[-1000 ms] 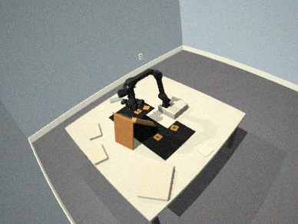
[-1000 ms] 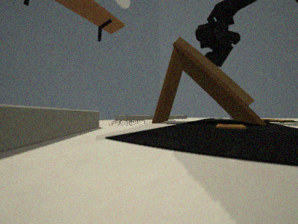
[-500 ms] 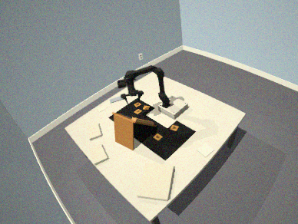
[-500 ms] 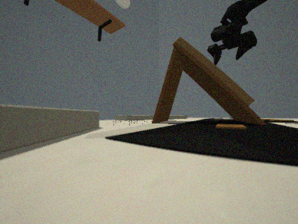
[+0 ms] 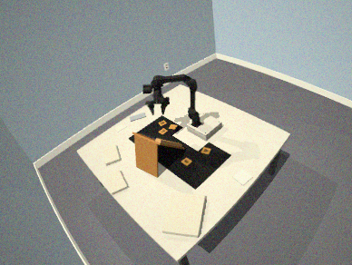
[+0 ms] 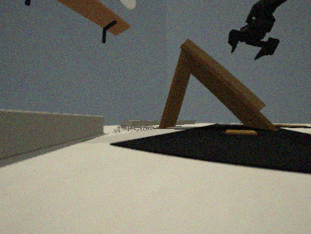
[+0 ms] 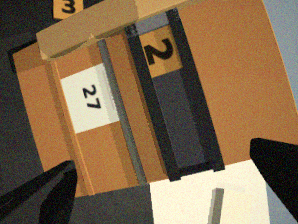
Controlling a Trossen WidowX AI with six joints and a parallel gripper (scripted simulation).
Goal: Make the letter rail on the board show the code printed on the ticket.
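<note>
My gripper (image 5: 158, 112) (image 6: 244, 55) (image 7: 166, 158) is wide open and empty, raised above the sloped wooden board (image 5: 146, 156) (image 6: 178, 96) (image 7: 240, 75). In the wrist view, a tile marked 2 (image 7: 167, 62) lies in the dark rail (image 7: 145, 85) near its upper end; the rest of the channel holds no tile. The white ticket (image 7: 75, 110) beside the rail reads 27. A tile marked 3 (image 7: 67, 8) lies past the board. The top view shows loose tiles (image 5: 162, 122) (image 5: 172, 127) (image 5: 162, 131) on one side and two more (image 5: 186, 161) (image 5: 206, 151) on the other; their marks are unreadable there.
The black mat (image 5: 195, 174) (image 6: 192, 144) lies under the tiles. A white sheet (image 5: 188, 138) lies by the arm's base (image 5: 206, 131). Flat pale slabs (image 5: 183, 218) (image 5: 115, 181) and a blue-grey block (image 5: 138, 117) lie around the counter. A wall shelf (image 6: 96, 16) hangs at upper left.
</note>
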